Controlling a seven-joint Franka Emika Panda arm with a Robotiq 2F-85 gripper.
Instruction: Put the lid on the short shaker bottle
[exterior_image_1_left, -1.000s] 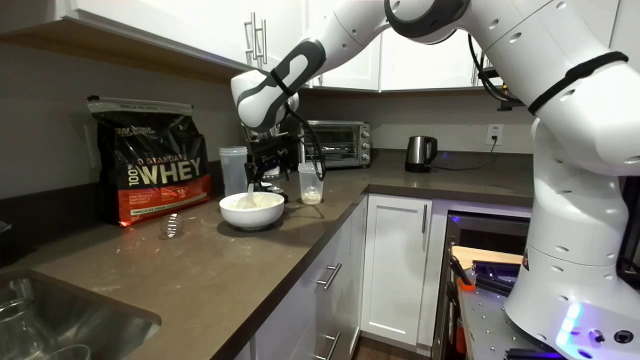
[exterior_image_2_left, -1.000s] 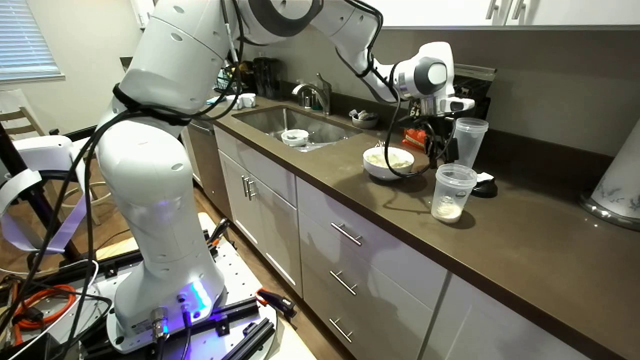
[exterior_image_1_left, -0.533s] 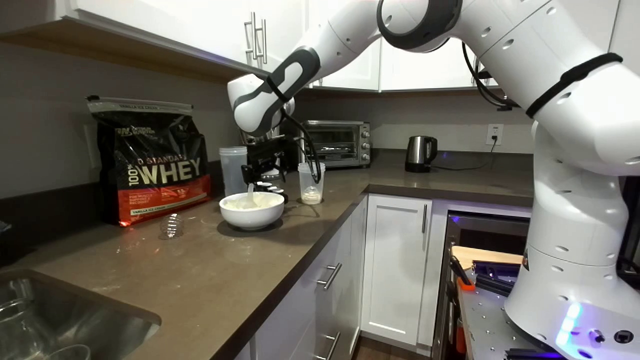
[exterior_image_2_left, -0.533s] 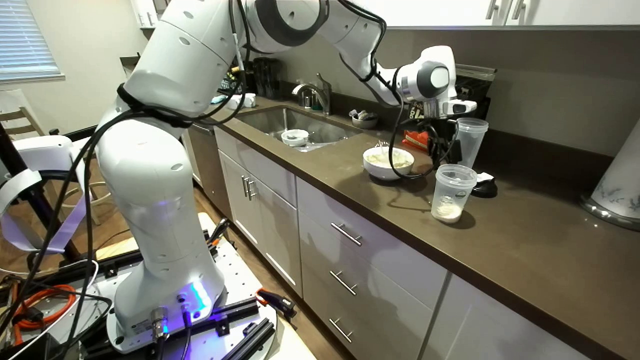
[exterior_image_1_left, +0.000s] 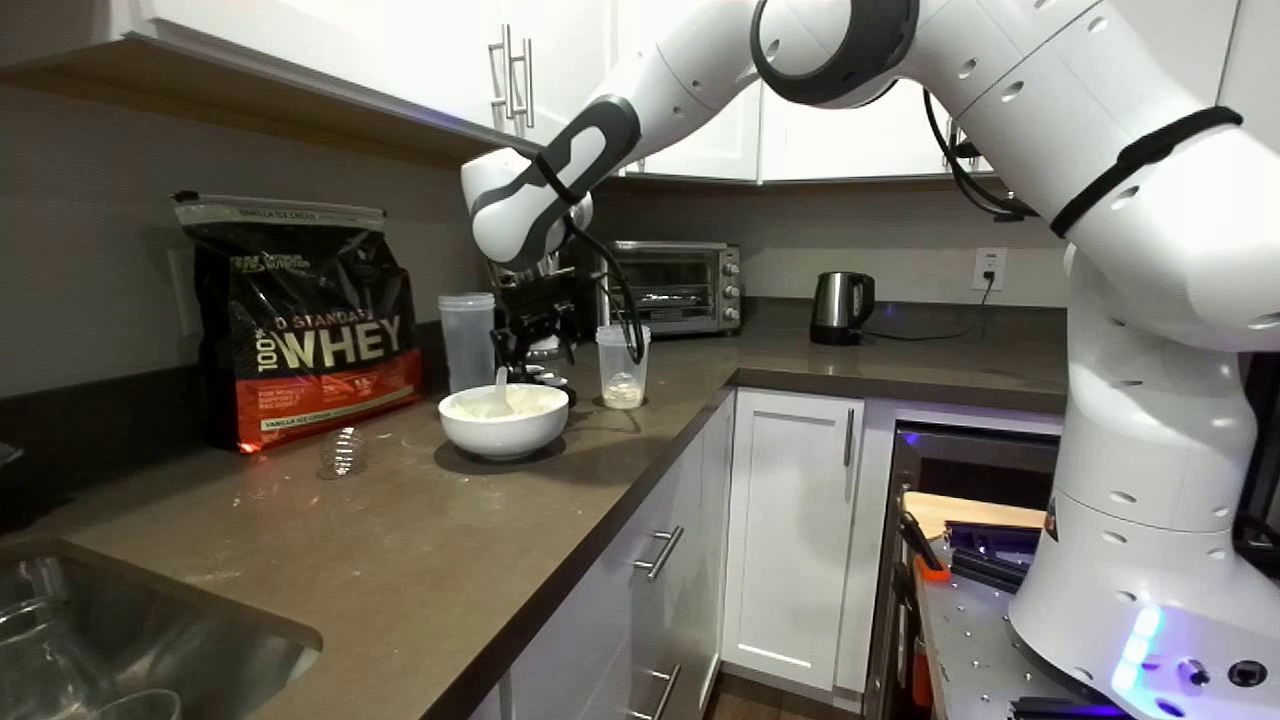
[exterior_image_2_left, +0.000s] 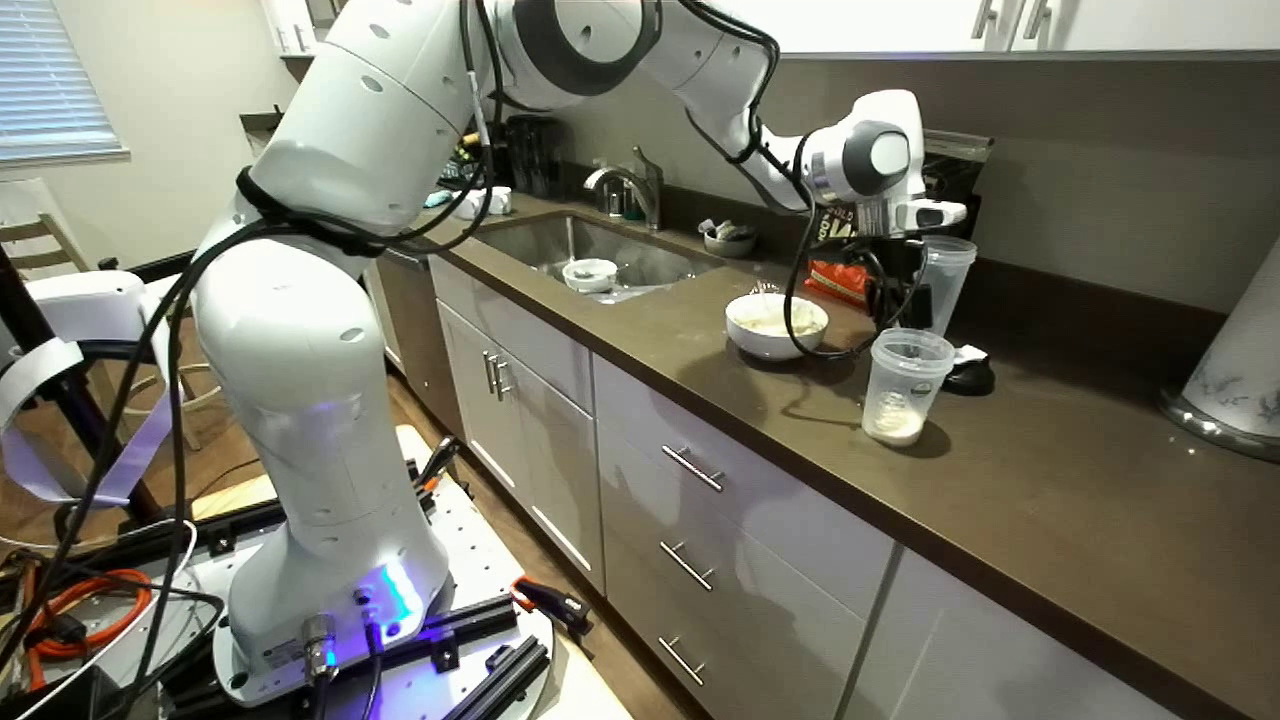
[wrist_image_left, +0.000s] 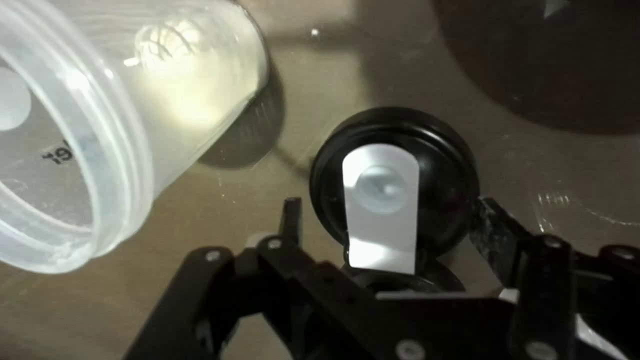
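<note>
Spread and pinching nothing, the gripper (wrist_image_left: 386, 202) has the lid (wrist_image_left: 445, 160) between its fingers, one at the rim, touching or nearly so, the other clear of it. Picking up looks like the step in hand; the next move calls for closing evenly on that rim, then lifting straight up. The lid lies top up on the table (wrist_image_left: 230, 200), near the short bottle (exterior_image_2_left: 905, 390), which in both exterior views stands upright and uncovered with something pale in its base. Capping is yet to come: the lid must travel level to that open mouth, centre over it and be pressed down.
</note>
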